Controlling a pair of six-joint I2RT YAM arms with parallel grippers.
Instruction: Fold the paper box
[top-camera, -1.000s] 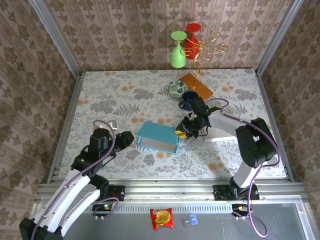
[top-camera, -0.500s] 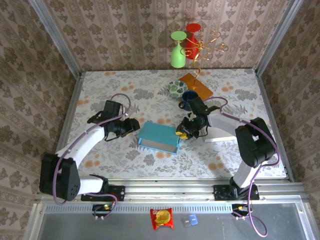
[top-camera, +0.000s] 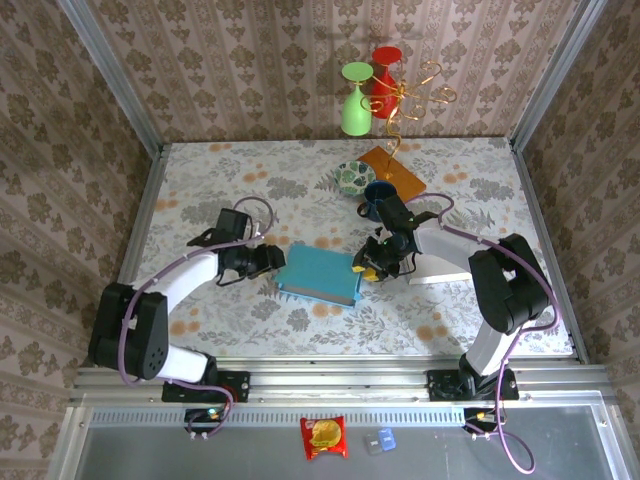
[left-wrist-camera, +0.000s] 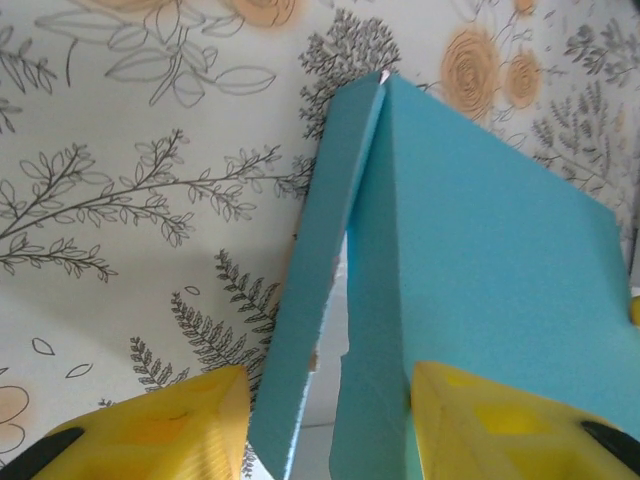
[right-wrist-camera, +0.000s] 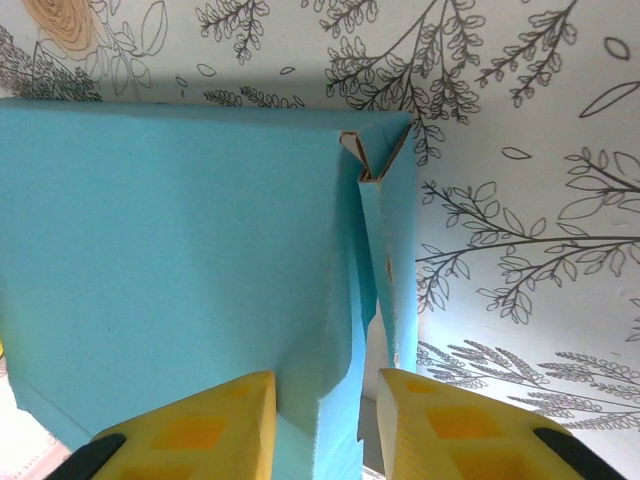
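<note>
The blue paper box (top-camera: 318, 272) lies flat-topped in the middle of the table. My left gripper (top-camera: 275, 262) is at its left end. In the left wrist view the left gripper (left-wrist-camera: 330, 430) is open, its yellow fingers (left-wrist-camera: 150, 430) astride two upright blue flaps of the box (left-wrist-camera: 480, 250) that stand a little apart. My right gripper (top-camera: 362, 267) is at the box's right end. In the right wrist view the right gripper (right-wrist-camera: 325, 430) is open around the end wall and a tucked flap of the box (right-wrist-camera: 170, 230), which are not pressed together.
At the back stand a green glass (top-camera: 354, 100) and a red glass (top-camera: 385, 68) by a gold wire stand (top-camera: 415, 95). Behind the right arm are an orange pad (top-camera: 393, 172), a patterned plate (top-camera: 351, 177) and a dark cup (top-camera: 377, 195). A white sheet (top-camera: 445, 265) lies under that arm.
My left arm swung in from the near left to the box's left end and now straddles its flaps. The right gripper stayed at the right end and its jaws widened slightly.
</note>
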